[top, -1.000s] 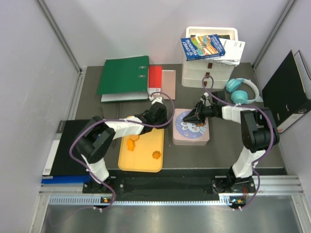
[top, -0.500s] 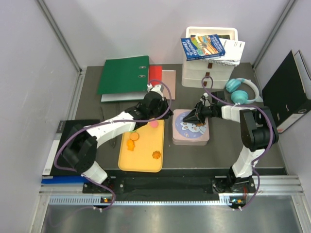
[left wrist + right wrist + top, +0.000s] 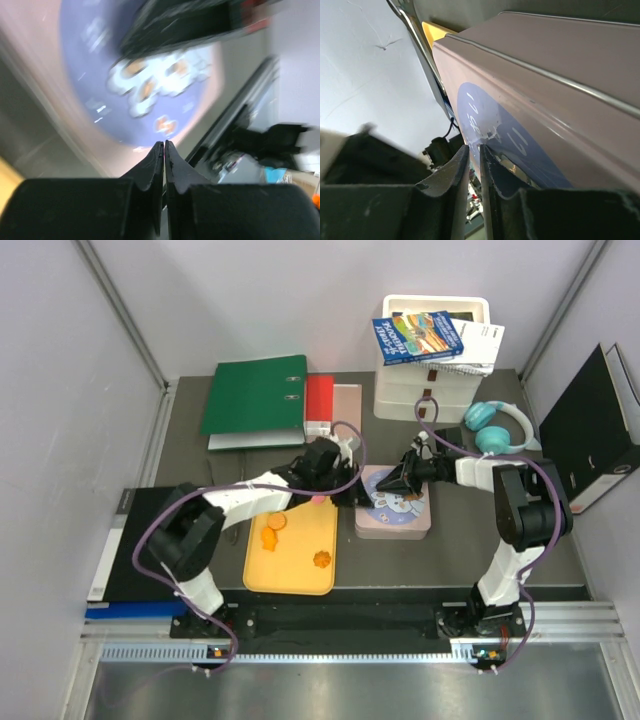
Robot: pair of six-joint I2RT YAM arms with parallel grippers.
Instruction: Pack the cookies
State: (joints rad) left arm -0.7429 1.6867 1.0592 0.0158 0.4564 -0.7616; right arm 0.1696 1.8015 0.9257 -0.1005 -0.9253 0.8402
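Note:
Three orange cookies (image 3: 276, 522) (image 3: 268, 538) (image 3: 321, 559) lie on the yellow tray (image 3: 300, 580), and a pink cookie (image 3: 318, 497) sits at its far edge. Right of the tray stands a pink tin (image 3: 393, 525) with a blue picture lid (image 3: 150, 75). My left gripper (image 3: 345, 495) (image 3: 164, 143) hangs at the tin's left edge, shut and with nothing between its fingers; its view is blurred. My right gripper (image 3: 395, 483) (image 3: 474, 146) is on the lid (image 3: 520, 145), its jaws nearly together over the blue picture.
A green binder (image 3: 255, 395) and red folder (image 3: 319, 398) lie at the back left. White drawers (image 3: 430, 380) with books on top stand at the back. Teal headphones (image 3: 495, 425) lie behind the right arm, black binders (image 3: 590, 430) at the right, and a black board (image 3: 130, 540) to the left.
My left gripper swung back from the tray's far edge, then right to the tin's left side. The pink cookie now shows on the tray. The right arm has stayed put.

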